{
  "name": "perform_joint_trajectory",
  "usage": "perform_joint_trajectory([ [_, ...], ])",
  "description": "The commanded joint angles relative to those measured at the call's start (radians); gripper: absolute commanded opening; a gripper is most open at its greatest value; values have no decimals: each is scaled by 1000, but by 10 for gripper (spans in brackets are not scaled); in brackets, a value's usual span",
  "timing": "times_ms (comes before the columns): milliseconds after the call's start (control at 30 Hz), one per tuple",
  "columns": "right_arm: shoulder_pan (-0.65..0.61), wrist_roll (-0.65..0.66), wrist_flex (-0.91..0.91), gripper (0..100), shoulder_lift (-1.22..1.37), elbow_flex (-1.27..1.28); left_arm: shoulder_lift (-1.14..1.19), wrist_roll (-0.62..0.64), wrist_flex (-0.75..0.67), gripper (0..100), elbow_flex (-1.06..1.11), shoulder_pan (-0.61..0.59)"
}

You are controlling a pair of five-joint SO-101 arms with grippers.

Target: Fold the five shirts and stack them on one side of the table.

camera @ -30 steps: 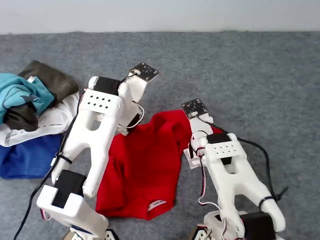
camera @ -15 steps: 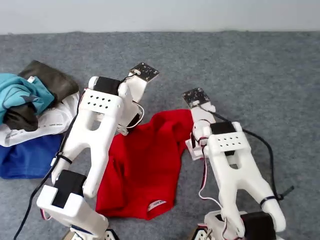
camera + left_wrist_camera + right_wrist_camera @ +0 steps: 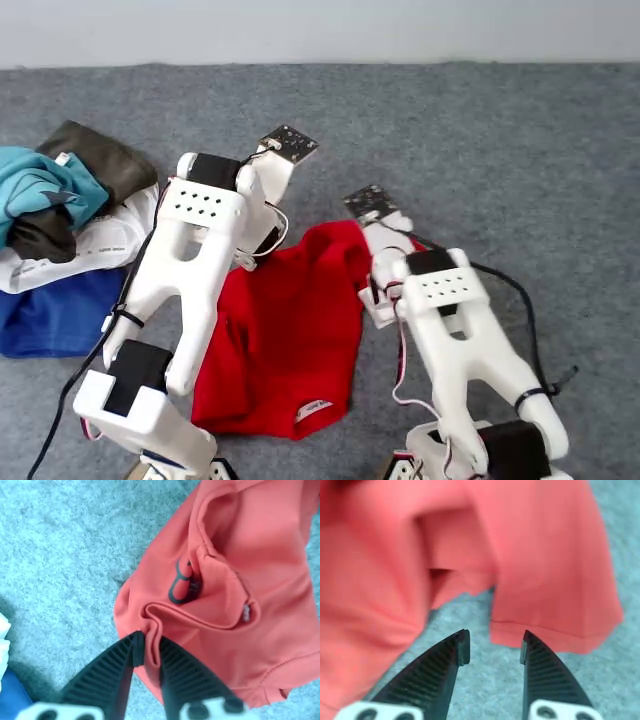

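A red shirt [image 3: 285, 330] lies crumpled on the grey carpet between the two arms. In the left wrist view my left gripper [image 3: 146, 652] is shut on a raised fold at the edge of the red shirt [image 3: 235, 580]. In the high view the left gripper [image 3: 262, 246] sits at the shirt's upper left corner. My right gripper [image 3: 492, 649] is open just above the carpet, its tips right at the hem of a red sleeve [image 3: 550, 580]. From above, the right gripper [image 3: 373, 296] is at the shirt's right edge.
A heap of shirts lies at the left edge: teal [image 3: 40, 185] and dark brown [image 3: 100, 155] on top, white [image 3: 95, 245] beneath, blue [image 3: 55, 315] at the front. Bare grey carpet [image 3: 520, 150] stretches to the right and back.
The right arm has swung left, bringing its gripper over the shirt's right edge. The left arm and the heap have stayed put.
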Motion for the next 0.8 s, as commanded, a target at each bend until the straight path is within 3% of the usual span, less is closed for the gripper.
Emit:
perform_joint_trajectory([
  [0, 21, 8, -16, 180, -4, -2, -46, -14, -5, 14, -2, -9],
  [533, 2, 8, -163, 179, 5, 112, -46, -14, -11, 14, 45, -6],
  [767, 38, 6, -292, 177, 211, 104, -46, -14, -11, 14, 45, -6],
])
